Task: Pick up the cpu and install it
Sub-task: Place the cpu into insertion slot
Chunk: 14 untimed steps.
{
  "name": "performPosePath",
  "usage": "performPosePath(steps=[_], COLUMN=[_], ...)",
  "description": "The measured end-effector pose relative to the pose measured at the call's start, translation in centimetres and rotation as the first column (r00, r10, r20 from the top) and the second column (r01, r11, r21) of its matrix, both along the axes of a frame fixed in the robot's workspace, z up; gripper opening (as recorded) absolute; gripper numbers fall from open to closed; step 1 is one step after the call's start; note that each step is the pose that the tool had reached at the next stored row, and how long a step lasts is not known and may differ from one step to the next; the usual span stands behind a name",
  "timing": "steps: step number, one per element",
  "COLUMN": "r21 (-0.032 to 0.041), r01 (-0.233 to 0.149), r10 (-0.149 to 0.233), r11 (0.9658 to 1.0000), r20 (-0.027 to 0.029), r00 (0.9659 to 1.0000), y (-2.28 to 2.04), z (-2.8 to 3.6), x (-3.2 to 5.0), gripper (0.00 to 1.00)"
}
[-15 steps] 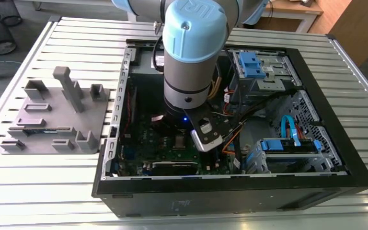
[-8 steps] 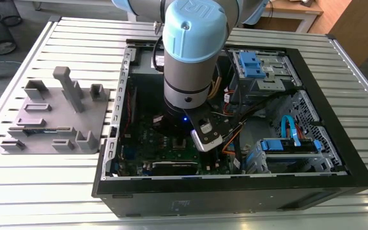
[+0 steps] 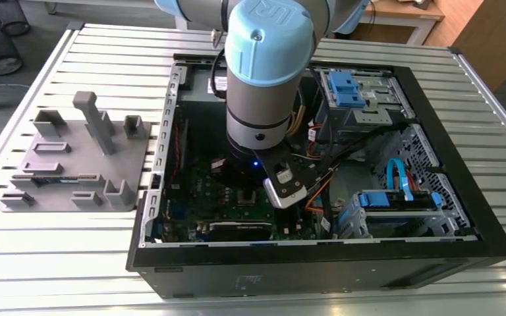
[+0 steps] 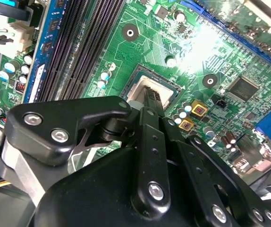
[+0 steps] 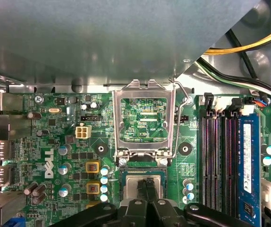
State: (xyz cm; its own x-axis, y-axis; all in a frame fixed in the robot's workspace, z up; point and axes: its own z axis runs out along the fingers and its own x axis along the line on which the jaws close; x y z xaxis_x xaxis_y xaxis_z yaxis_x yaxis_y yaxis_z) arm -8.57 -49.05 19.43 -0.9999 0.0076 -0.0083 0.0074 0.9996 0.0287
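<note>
The cpu [image 5: 130, 185], a flat square chip with a silver top, lies in the socket on the green motherboard [image 5: 55, 142]; in the second wrist view the cpu [image 4: 141, 83] sits in the socket's dark surround. My gripper [image 5: 145, 187] hangs straight over it with its two black fingers [image 4: 150, 97] drawn together, tips at the chip's top; I cannot tell if they touch it. The silver socket frame [image 5: 142, 92] stands swung open just beyond the socket. In the exterior view the arm [image 3: 266, 79] reaches down into the open computer case [image 3: 464, 164].
Black memory slots [image 5: 218, 161] and a blue memory stick [image 5: 249, 165] run beside the socket. Yellow and black cables [image 5: 249, 45] cross near the case wall. Blue drive bays [image 3: 354, 89] sit inside the case. A grey fixture plate [image 3: 73, 164] lies on the slatted table at the exterior view's left.
</note>
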Motion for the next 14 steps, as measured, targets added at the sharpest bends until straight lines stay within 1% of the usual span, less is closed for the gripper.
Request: performPosePath(steps=[6,10,14], r21=[-0.0002,0.0034,0.0036], r01=[0.000,0.000,0.000], r10=[0.000,0.000,0.000], r11=[1.0000,1.0000,1.0000], r20=[-0.0001,0.0007,0.0011], r00=[1.0000,1.0000,1.0000], y=[0.00,0.01,0.01], z=[-0.05,-0.07,-0.07], x=[0.00,-0.20,-0.34], gripper=[0.11,0.11,0.11])
